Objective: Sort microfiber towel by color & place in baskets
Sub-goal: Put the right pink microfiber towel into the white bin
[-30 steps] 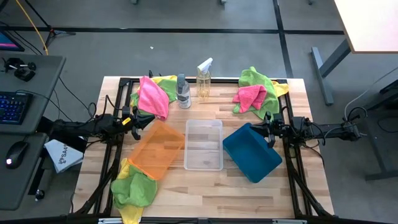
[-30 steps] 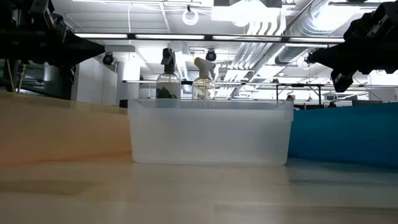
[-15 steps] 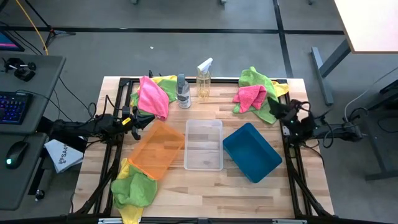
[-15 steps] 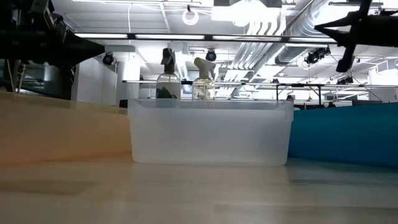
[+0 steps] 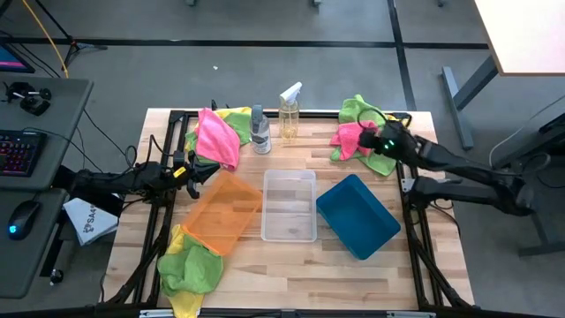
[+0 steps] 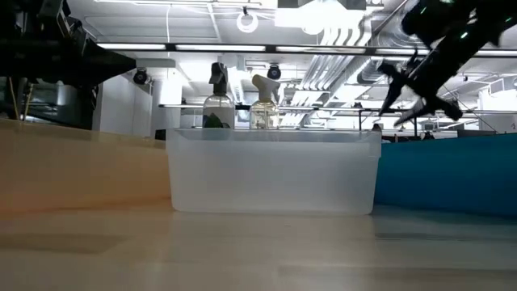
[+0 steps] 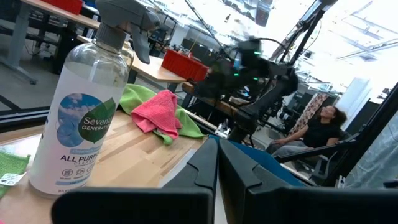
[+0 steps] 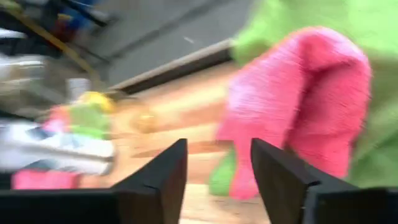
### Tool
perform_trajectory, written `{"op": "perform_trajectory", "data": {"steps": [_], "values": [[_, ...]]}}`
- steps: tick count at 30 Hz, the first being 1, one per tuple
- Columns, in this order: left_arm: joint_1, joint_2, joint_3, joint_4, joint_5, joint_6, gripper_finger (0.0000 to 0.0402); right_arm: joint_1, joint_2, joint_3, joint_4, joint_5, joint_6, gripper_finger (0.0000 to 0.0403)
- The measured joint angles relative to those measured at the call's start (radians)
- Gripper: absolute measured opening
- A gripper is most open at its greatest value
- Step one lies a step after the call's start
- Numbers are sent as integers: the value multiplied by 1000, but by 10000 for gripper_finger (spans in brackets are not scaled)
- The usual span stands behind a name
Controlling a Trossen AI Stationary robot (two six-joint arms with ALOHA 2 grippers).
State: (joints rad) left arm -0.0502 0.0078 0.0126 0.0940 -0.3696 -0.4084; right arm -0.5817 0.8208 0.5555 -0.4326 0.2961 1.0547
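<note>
A clear basket [image 6: 273, 171] stood at the centre of the wooden table [image 6: 242, 250], with an orange basket [image 6: 81, 166] touching its one side and a teal basket [image 6: 448, 174] its other. Two spray bottles [image 6: 216, 101] rose behind the clear one. The right gripper [image 6: 408, 89] hung at the pink towel on the far-right pile, fingers apart

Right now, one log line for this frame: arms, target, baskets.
right gripper: open, at pink towel on far-right pile | left gripper: shut, waiting at left edge | orange basket, clear basket, blue basket: empty
</note>
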Motion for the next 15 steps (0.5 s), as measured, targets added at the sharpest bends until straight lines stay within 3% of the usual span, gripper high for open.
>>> {"op": "perform_trajectory", "data": {"steps": [4, 7, 15], "values": [[0, 0, 0, 0, 0, 0, 1, -157, 139, 3, 103, -148, -5, 223], [0, 0, 0, 0, 0, 0, 1, -217, 205, 3, 137, -201, 13, 237], [0, 0, 0, 0, 0, 0, 1, -232, 295, 3, 130, -136, 20, 241]]}}
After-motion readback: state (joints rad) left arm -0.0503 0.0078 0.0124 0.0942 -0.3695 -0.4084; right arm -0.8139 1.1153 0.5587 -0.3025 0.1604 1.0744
